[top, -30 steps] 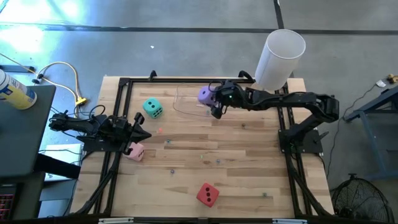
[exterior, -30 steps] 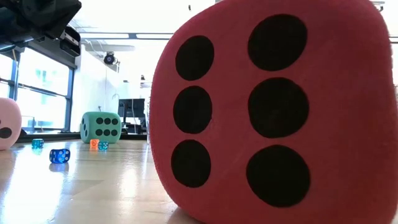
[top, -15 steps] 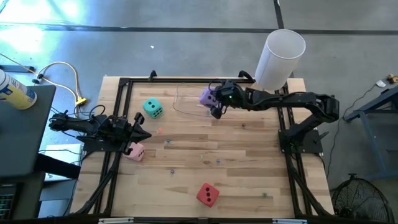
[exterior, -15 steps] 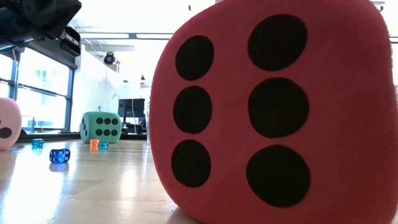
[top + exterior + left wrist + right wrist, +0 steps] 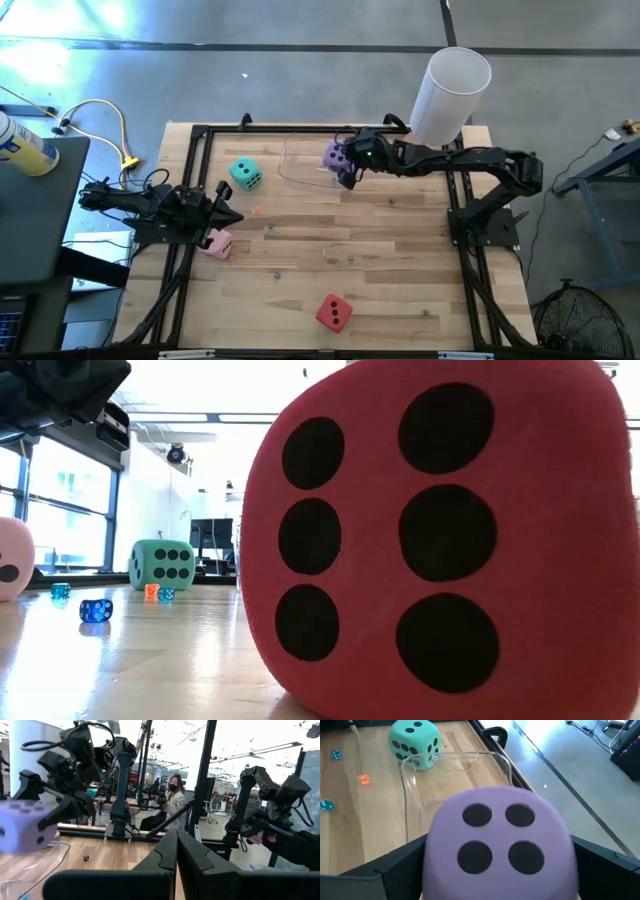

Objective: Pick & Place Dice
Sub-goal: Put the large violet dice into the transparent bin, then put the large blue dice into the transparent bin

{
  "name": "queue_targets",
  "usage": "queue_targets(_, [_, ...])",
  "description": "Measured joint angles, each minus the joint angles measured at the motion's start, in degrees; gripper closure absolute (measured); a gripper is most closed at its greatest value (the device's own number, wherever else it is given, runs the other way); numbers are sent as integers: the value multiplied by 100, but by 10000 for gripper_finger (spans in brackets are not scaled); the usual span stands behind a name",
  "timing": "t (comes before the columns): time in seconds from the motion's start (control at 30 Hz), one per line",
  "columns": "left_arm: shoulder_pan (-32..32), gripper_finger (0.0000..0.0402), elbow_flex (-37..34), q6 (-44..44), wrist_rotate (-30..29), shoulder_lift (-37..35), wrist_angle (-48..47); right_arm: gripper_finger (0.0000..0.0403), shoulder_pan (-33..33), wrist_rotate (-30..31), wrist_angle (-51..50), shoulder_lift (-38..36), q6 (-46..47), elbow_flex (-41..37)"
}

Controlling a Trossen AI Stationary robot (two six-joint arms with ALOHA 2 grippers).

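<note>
The purple die [image 5: 497,840] is in the air between the fingers of my right gripper [image 5: 340,160], at the table's far middle, over a clear tray [image 5: 455,759]. The teal die [image 5: 245,174] rests on the wood left of that tray. The pink die [image 5: 216,243] lies by the left frame rail, just near of my left gripper [image 5: 228,205], which is shut and holds nothing. The red die [image 5: 334,313] sits near the front edge and fills the low view [image 5: 440,540]. My right gripper has opened fully and is letting the purple die go. The fingers slant down and come from the table's right side. The die is lifted clear above the clear tray, its four-pip face turned toward the wrist.
A tall white cylinder [image 5: 450,92] stands at the far right corner, close behind my right arm. Small coloured dice [image 5: 96,610] are scattered over the wooden top. A black frame [image 5: 200,135] borders the table. A person [image 5: 172,800] sits in the room beyond.
</note>
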Motion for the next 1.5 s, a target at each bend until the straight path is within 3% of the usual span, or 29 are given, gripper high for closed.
queue_targets(0.1, [0,401,0,-1,-2,-1,1,8,-33,-239,28,183,-104,0])
queue_targets(0.37, [-2,401,0,1,0,-1,-1,9,25,32,340,417,-531,0])
queue_targets(0.57, [0,401,0,1,0,1,-1,9,382,797,462,7,-901,2])
queue_targets(0.73, [0,401,0,-1,39,1,-1,9,979,870,200,-449,-941,0])
queue_targets(0.9, [-1,401,0,-1,101,1,1,9,1961,1279,-1009,-890,-250,2])
queue_targets(1.1, [-2,401,0,-1,98,1,1,9,3384,2658,-2471,-1175,1242,-117])
queue_targets(1.27, [0,401,0,-58,96,1,1,9,4509,3917,-2631,-1395,2092,-596])
queue_targets(1.37, [-2,401,0,-516,61,1,1,9,4906,4187,-2600,-1566,2547,-993])
queue_targets(1.5, [0,401,0,-445,-28,8,1,9,5229,4427,-2576,-1698,3194,-1602])
